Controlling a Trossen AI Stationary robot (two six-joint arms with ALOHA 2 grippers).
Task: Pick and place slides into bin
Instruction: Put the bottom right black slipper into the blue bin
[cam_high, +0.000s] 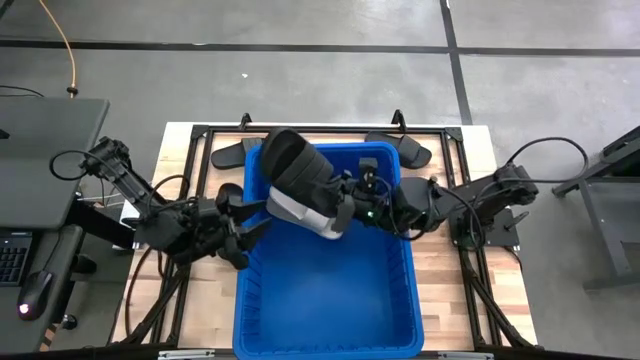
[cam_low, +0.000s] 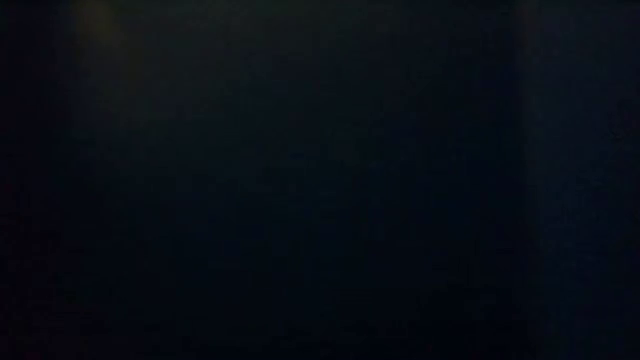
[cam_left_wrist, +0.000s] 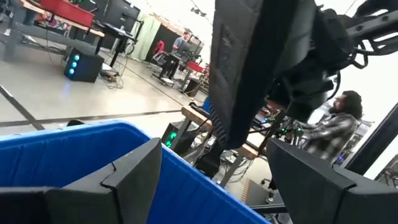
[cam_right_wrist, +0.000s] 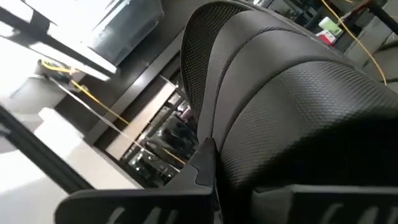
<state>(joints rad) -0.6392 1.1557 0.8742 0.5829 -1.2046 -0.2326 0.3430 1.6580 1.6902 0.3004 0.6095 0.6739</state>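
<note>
The blue bin (cam_high: 330, 290) stands in the middle of the table. My right gripper (cam_high: 348, 208) reaches in from the right and is shut on a black slide, held above the bin's far left part. The slide's textured black strap fills the right wrist view (cam_right_wrist: 292, 106). My left gripper (cam_high: 248, 228) is open and empty at the bin's left rim; in the left wrist view (cam_left_wrist: 211, 199) its fingers stand apart over the blue rim (cam_left_wrist: 93, 149), with the slide (cam_left_wrist: 249, 74) hanging beyond. The low view is dark. My right gripper holds the slide by its end nearest the arm, coming roughly level from the table's right. In the right wrist view the slide itself hides the place of contact. The slide is lifted clear over the bin, strap end toward the far left.
Two black slides lie on the table beyond the bin's far rim, one at the far left (cam_high: 230, 155) and one at the far right (cam_high: 405, 150). A black frame (cam_high: 200, 135) runs round the table's edges. People sit in the room beyond (cam_left_wrist: 329, 124).
</note>
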